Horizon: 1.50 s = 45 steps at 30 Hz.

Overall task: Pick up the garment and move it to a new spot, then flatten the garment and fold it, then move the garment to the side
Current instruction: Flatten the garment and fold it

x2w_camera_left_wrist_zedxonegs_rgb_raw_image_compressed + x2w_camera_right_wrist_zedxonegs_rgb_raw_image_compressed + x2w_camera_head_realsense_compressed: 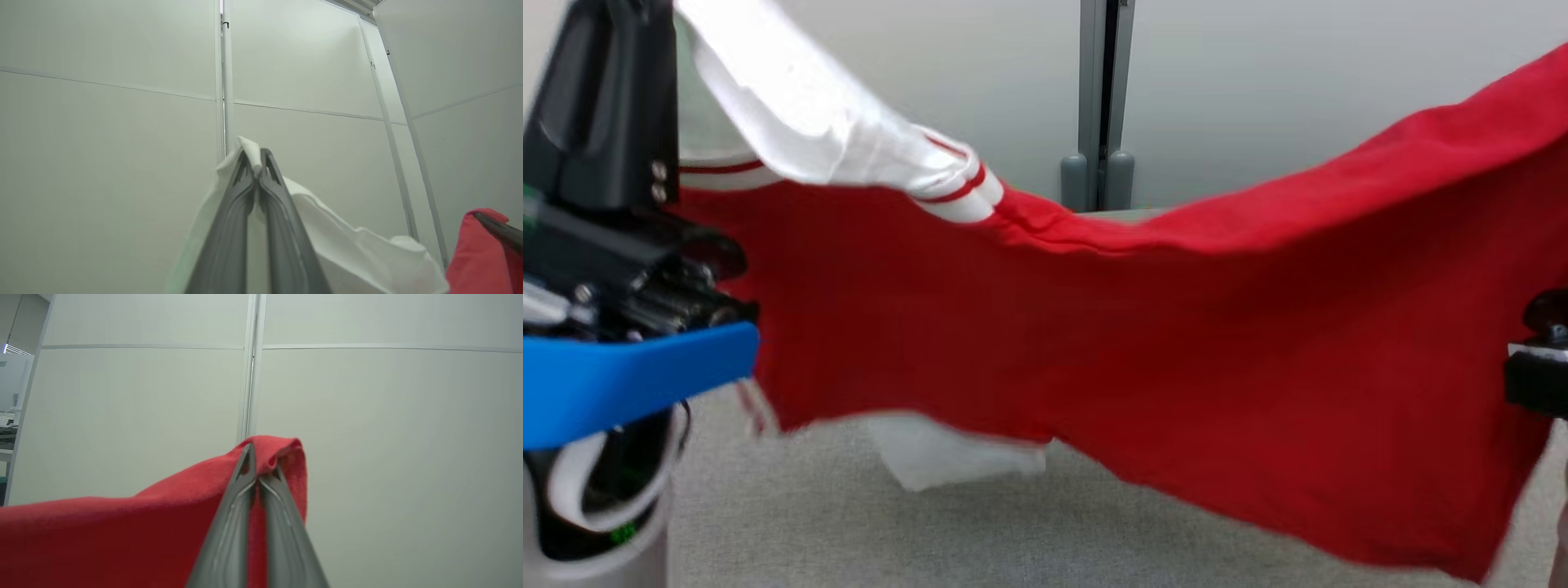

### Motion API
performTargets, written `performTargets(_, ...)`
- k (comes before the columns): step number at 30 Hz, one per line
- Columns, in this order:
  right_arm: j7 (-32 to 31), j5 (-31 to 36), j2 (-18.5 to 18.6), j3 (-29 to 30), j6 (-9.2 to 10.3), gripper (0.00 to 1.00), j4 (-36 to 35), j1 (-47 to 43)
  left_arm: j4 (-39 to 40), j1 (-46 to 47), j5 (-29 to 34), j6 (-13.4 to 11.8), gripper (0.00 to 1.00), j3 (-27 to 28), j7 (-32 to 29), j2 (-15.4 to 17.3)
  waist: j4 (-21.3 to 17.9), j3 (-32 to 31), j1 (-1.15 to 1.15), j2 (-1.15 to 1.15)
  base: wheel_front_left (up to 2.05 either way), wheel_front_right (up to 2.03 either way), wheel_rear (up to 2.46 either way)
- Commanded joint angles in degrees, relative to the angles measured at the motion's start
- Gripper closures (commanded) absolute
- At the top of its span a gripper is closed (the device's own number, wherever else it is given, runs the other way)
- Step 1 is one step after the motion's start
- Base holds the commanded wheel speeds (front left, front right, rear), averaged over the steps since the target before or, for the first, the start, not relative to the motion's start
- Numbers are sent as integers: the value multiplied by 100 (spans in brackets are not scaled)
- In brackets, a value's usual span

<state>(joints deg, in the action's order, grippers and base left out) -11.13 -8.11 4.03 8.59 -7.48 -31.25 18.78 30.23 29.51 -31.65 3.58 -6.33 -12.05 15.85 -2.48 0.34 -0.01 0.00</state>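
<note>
Red garment [1143,343] with white sleeves, strung up in the air between two clamped grippers.
The left gripper [256,157] has its fingers pressed together on a fold of the white sleeve [347,253], a tuft of cloth poking out past the tips. The right gripper [262,457] is pinched just as tight on a red edge that curls over its tips. Between them the cloth sags above the grey surface [849,531], in front of the pale partition wall [1298,82].
</note>
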Motion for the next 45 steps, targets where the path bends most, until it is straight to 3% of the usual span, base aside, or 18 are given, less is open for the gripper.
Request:
performTargets(1, -123, 31, 70, -17, -3, 100, -65, 137, -17, 264, 17, 9, 100, -25, -147, 83, 2, 69, 1, 0, 0, 0, 0)
performTargets(5, -377, -28, 131, -75, -2, 100, 47, 347, -317, 771, 1, 21, 100, -91, -379, 128, -13, 262, 1, 0, 0, 0, 0)
performTargets(13, -613, -246, 343, -559, -3, 100, 1601, 1441, -1961, 1990, 249, 132, 100, -224, -346, 242, -150, 1116, 1, 0, 0, 0, 0)
performTargets(21, 22, 165, 342, -731, -2, 100, 3704, 3766, -3618, 3811, 738, 241, 100, -442, 166, 268, -256, 1793, 1, 0, 0, 0, 0)
performTargets(27, 581, 723, 172, -727, -3, 100, 5294, 4952, -4692, 4587, 872, 237, 100, -517, 718, 16, -80, 2238, 1, 0, 0, 0, 0)
performTargets(32, 1183, 1248, 94, -600, -2, 100, 6428, 5179, -5205, 4295, 775, 277, 100, -676, 1100, -233, 145, 2723, 1, 0, 0, 0, 0)
performTargets(38, 1946, 1741, 38, -378, -2, 100, 7578, 4822, -5536, 3438, 523, 334, 100, -796, 1649, -433, 300, 3118, 1, 0, 0, 0, 0)
performTargets(45, 2510, 1575, -21, -155, -2, 100, 8261, 4368, -5472, 2287, 132, 375, 100, -817, 2324, -515, 340, 3170, 1, 0, 0, 0, 0)
